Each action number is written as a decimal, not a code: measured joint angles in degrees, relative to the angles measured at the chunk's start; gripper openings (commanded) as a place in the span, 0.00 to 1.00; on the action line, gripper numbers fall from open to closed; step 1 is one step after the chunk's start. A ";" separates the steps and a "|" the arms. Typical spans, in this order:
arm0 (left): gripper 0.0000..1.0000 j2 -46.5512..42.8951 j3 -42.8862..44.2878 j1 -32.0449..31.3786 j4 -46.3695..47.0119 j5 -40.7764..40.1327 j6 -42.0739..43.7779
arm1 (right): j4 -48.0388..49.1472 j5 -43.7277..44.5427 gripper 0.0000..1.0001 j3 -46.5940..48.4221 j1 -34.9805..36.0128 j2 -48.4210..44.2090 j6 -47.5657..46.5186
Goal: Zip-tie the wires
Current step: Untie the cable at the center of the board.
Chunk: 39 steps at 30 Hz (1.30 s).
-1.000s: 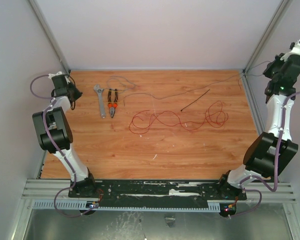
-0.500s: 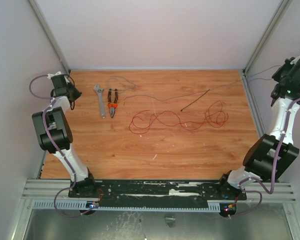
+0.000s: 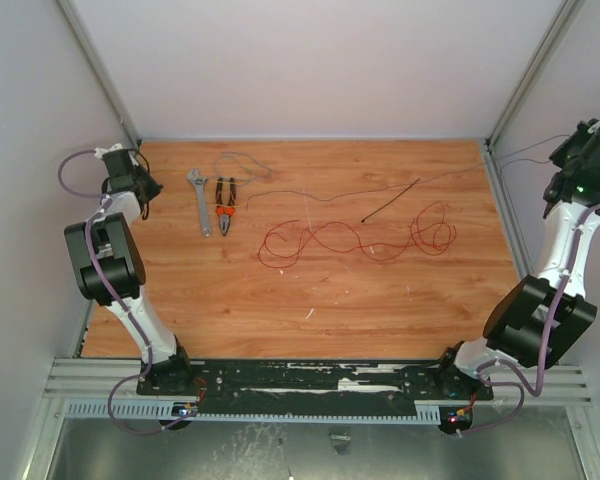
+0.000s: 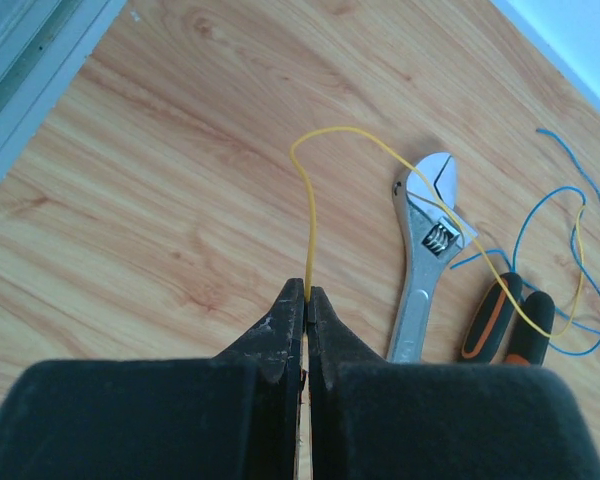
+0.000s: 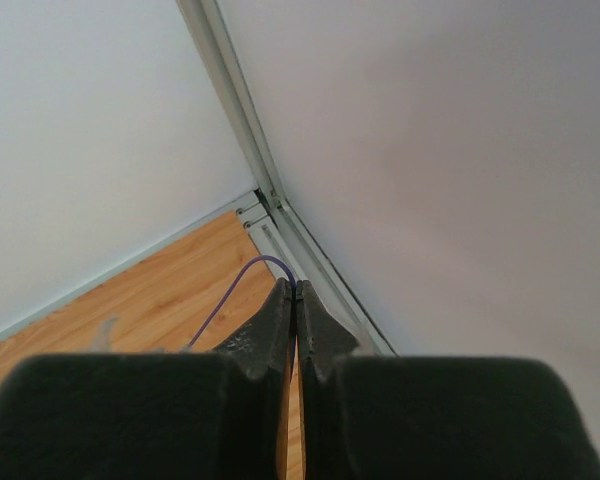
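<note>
The wires lie mid-table: red loops (image 3: 350, 240) and a thin dark strand (image 3: 380, 186) that runs right to my right gripper (image 3: 563, 150). In the right wrist view that gripper (image 5: 297, 288) is shut on the purple strand (image 5: 225, 297), raised by the far right corner post. The zip tie (image 3: 392, 200), a black strip, lies slantwise just above the red loops. My left gripper (image 3: 146, 200) is at the table's far left. In the left wrist view it (image 4: 307, 290) is shut on a thin yellow wire (image 4: 315, 150) that arcs over the wrench.
A silver adjustable wrench (image 3: 200, 200) and orange-handled pliers (image 3: 225, 205) lie side by side at the back left; both show in the left wrist view, the wrench (image 4: 425, 260) and the pliers (image 4: 505, 320), with a thin blue wire (image 4: 570, 250) looping beside them. White walls and metal corner posts (image 5: 270, 200) enclose the table.
My right gripper has moved further right and away from the corner, drawing the dark strand with it. The left arm, red loops and zip tie have not moved.
</note>
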 measured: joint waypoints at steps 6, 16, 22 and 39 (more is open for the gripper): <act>0.00 0.42 0.02 0.00 -0.37 -0.76 0.02 | 0.63 0.42 0.00 -0.11 -0.22 -1.64 0.13; 0.00 0.44 0.02 0.02 -0.63 -2.80 0.28 | 0.26 7.32 0.00 -0.39 -0.74 -2.62 -0.26; 0.00 0.66 0.35 -0.02 -0.63 -1.42 0.22 | 1.49 5.16 0.00 -0.74 -1.46 -4.22 0.52; 0.50 3.63 8.98 -16.59 -1.46 7.80 0.85 | 5.16 -17.81 0.00 0.92 5.97 -2.03 6.10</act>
